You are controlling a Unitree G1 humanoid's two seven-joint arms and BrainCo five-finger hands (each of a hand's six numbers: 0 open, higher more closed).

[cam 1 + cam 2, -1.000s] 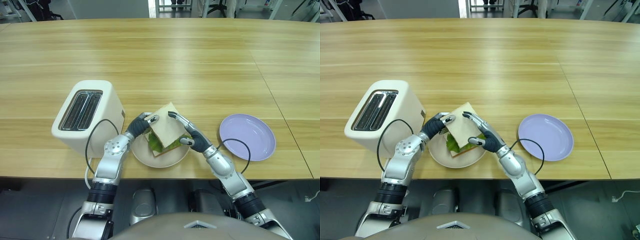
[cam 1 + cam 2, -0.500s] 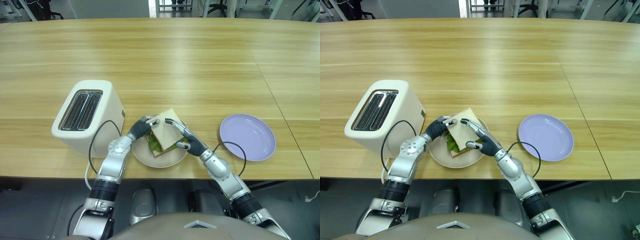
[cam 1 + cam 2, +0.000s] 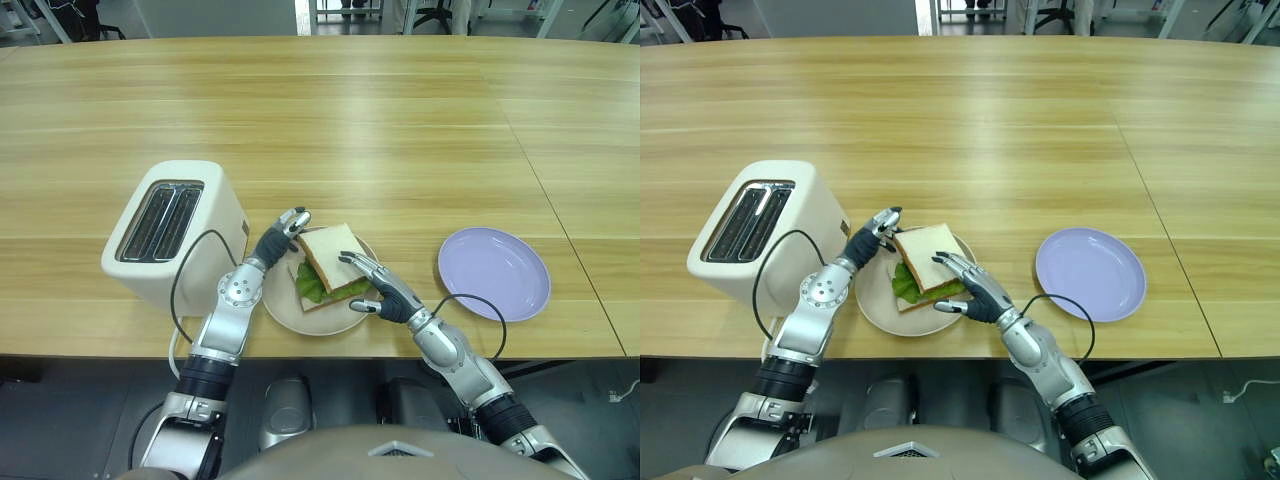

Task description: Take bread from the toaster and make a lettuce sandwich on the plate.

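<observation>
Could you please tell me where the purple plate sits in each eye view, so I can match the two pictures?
Left eye view: the purple plate lies lower right, well toward the right edge.
Right eye view: the purple plate lies lower right too, closer to the centre.
Shared landmark: the toaster, lower left in both.

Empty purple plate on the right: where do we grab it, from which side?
Probably the near rim of the purple plate, approached from the front edge of the table by the right hand. It lies flat and shallow, so only the upturned lip gives the fingers something to pinch.
</observation>
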